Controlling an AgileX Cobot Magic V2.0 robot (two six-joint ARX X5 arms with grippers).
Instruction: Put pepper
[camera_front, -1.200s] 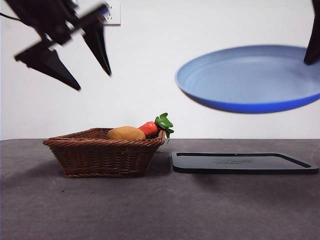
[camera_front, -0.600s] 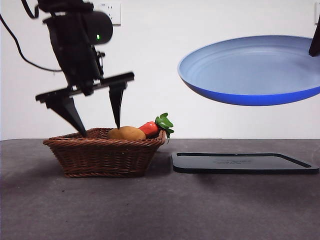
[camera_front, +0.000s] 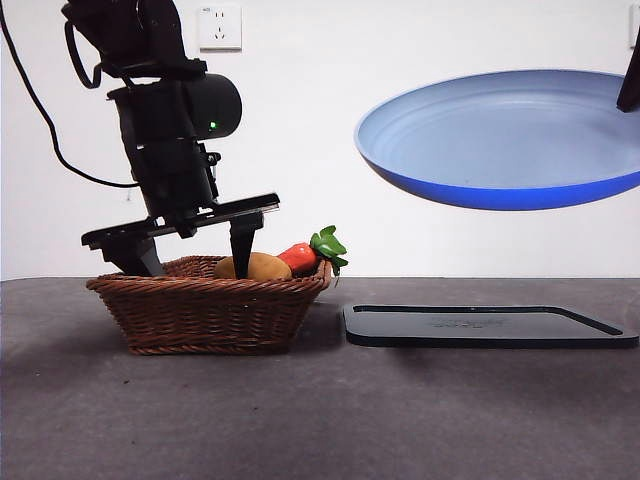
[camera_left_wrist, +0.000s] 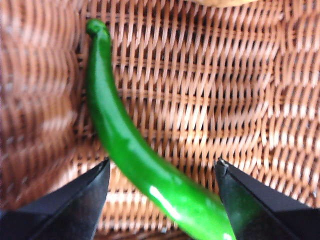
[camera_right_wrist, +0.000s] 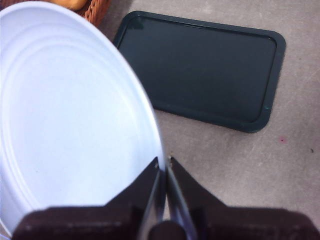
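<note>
Two grippers: both at work, one low on the left, one high on the right.
Left gripper (camera_left_wrist: 162, 172): jaws spread wide, tips down inside the brown woven wicker basket (camera_front: 210, 305), straddling the pepper without touching it.
Glossy green plastic pepper (camera_left_wrist: 127, 150): lying flat on the basket's woven floor, between the jaws.
Right gripper (camera_right_wrist: 164, 165): jaws pinched on the rim of the round blue plate (camera_front: 505, 140), held tilted in the air above the flat black rectangular tray (camera_front: 490, 325).
Basket's right end: rounded tan potato (camera_front: 262, 267), red-orange vegetable with green leafy top (camera_front: 305, 254).
</note>
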